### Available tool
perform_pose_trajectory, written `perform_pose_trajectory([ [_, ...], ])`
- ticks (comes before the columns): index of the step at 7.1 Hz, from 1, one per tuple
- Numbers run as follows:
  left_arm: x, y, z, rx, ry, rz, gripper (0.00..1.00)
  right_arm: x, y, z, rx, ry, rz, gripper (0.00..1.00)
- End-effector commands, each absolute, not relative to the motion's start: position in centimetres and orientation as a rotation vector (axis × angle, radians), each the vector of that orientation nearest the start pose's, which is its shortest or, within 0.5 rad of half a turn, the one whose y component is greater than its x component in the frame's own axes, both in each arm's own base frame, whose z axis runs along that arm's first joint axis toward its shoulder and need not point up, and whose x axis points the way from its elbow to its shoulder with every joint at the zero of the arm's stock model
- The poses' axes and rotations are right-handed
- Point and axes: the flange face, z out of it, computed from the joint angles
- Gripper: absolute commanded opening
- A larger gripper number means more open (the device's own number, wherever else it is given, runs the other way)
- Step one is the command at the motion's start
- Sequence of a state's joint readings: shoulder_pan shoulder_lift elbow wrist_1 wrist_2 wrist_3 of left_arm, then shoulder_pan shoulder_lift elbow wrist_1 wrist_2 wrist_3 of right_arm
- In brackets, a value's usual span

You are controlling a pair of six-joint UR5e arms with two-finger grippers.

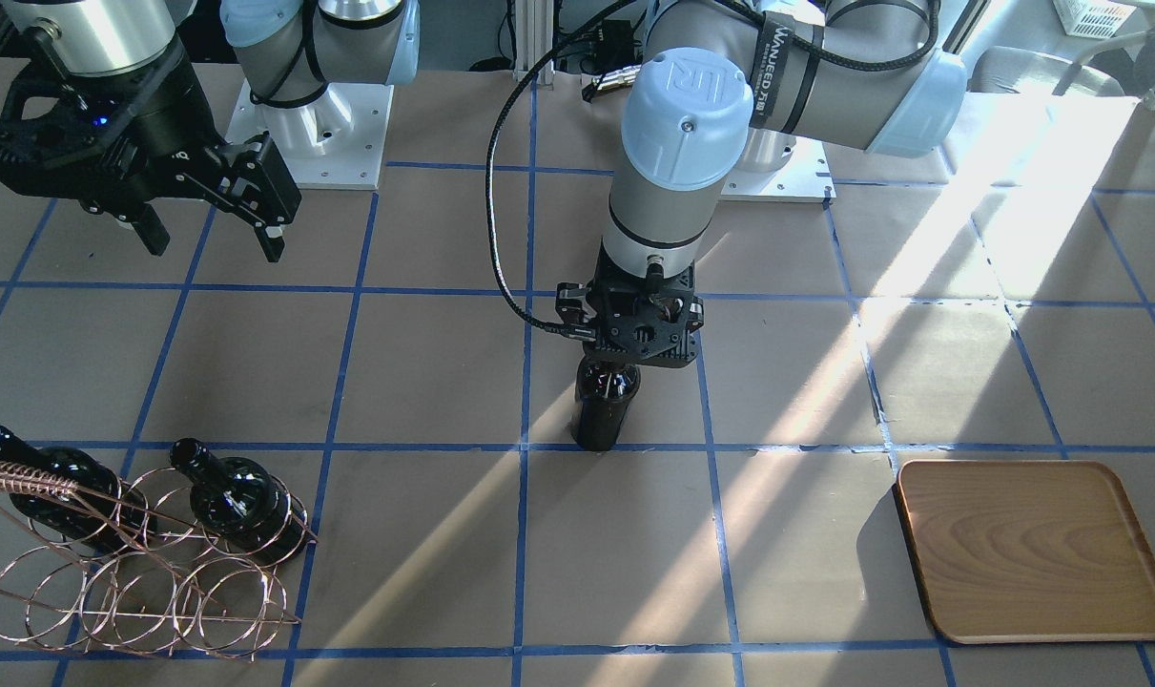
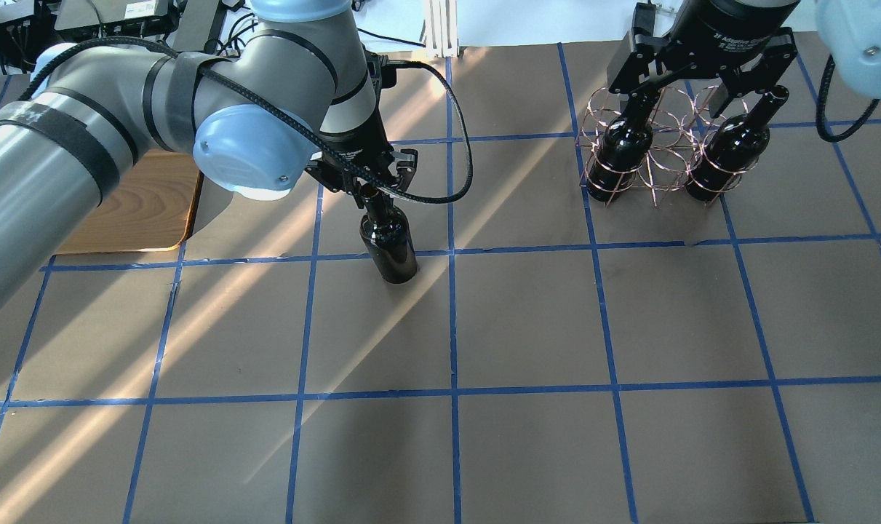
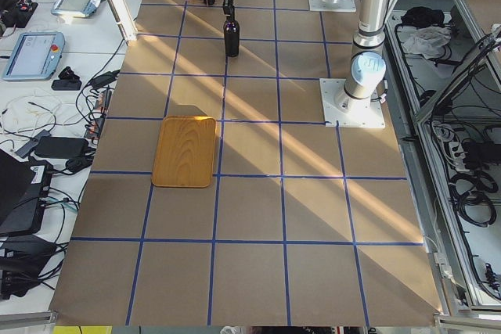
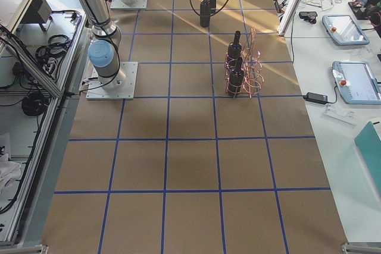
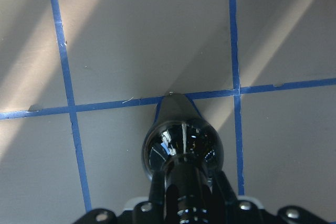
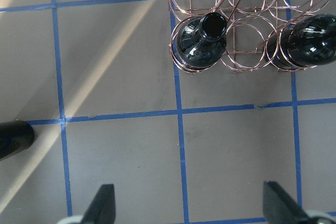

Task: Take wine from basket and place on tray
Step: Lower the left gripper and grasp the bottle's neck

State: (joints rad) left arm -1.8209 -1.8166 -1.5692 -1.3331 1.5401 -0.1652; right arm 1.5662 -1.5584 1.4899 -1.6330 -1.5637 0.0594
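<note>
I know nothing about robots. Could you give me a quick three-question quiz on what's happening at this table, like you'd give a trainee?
1. True or false: the flat light-brown wooden tray already has a bottle on it.
2. How many glossy near-black glass wine bottles sit in the copper wire basket? A) one B) two C) three
3. Fill in: the left gripper is closing on the ____ of a third bottle, which stands upright between basket and tray.
Key: 1 false; 2 B; 3 neck.
</note>
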Motion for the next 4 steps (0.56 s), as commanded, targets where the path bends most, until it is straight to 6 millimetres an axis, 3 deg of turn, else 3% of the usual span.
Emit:
perform_pose_trajectory([
  [1,-27.6,-53.1,38.3,0.133,3.166,0.021,0.0,13.2,-50.9,52.9,0.1,3.123,-0.206,1.0],
  [3,-27.1,-53.2,40.5,0.124,3.16,-0.025,0.0,13.2,-50.9,52.9,0.1,3.122,-0.206,1.0],
  [4,-24.8,-54.3,42.2,0.072,3.125,-0.051,0.0,13.2,-50.9,52.9,0.102,3.122,-0.206,1.0],
])
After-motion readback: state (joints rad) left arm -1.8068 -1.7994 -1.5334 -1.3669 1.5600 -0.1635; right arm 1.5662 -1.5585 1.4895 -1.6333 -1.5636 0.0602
